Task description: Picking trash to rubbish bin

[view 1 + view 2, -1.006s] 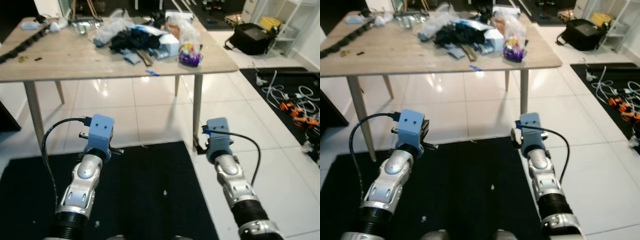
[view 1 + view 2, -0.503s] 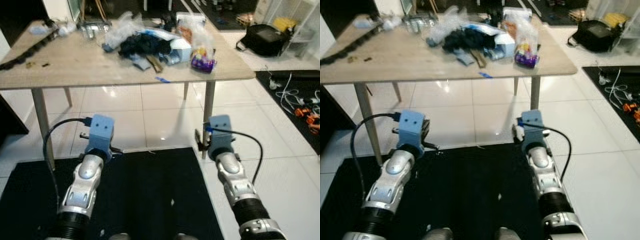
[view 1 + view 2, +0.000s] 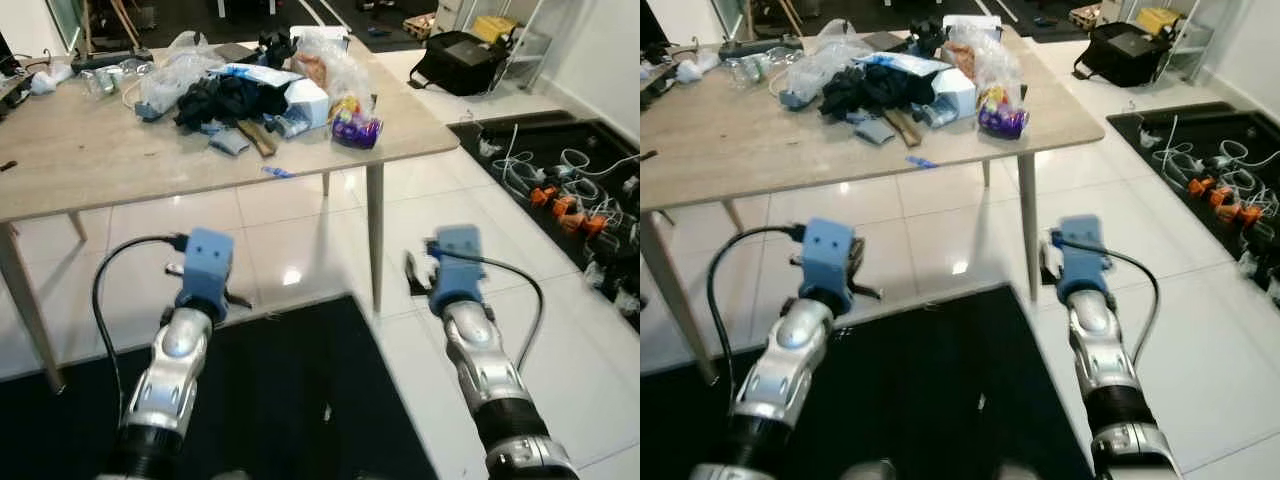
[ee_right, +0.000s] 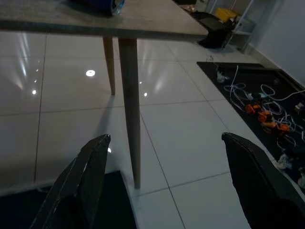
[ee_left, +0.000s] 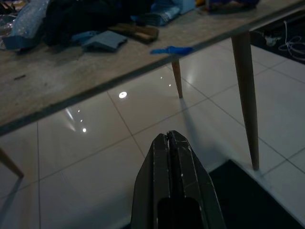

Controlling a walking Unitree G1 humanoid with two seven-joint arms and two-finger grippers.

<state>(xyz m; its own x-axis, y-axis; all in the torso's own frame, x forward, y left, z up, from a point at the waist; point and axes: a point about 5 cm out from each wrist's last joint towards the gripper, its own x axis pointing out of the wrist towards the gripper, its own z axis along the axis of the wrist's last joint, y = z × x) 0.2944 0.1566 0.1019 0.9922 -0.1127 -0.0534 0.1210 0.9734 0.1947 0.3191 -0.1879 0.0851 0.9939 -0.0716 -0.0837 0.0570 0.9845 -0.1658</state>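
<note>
A heap of trash (image 3: 250, 95) lies on the far part of the wooden table (image 3: 90, 170): clear plastic bags (image 3: 170, 75), black cloth, a white box and a purple snack bag (image 3: 356, 128). A small blue scrap (image 3: 277, 172) rests near the table's front edge. Both arms are held low in front of the table, just above the height of its top. My left gripper (image 5: 167, 137) is shut and empty, pointing under the table edge. My right gripper (image 4: 167, 138) is open and empty, facing the table's front right leg (image 4: 129, 100).
A black mat (image 3: 280, 400) covers the floor under my arms. The table leg (image 3: 376, 235) stands between the two arms. To the right, loose cables (image 3: 560, 185) lie on another dark mat, with a black bag (image 3: 462, 60) behind them. White tiles lie in between.
The whole view has shifted as the camera moved: the table now sits nearer and further left. Both arms hold the same pose.
</note>
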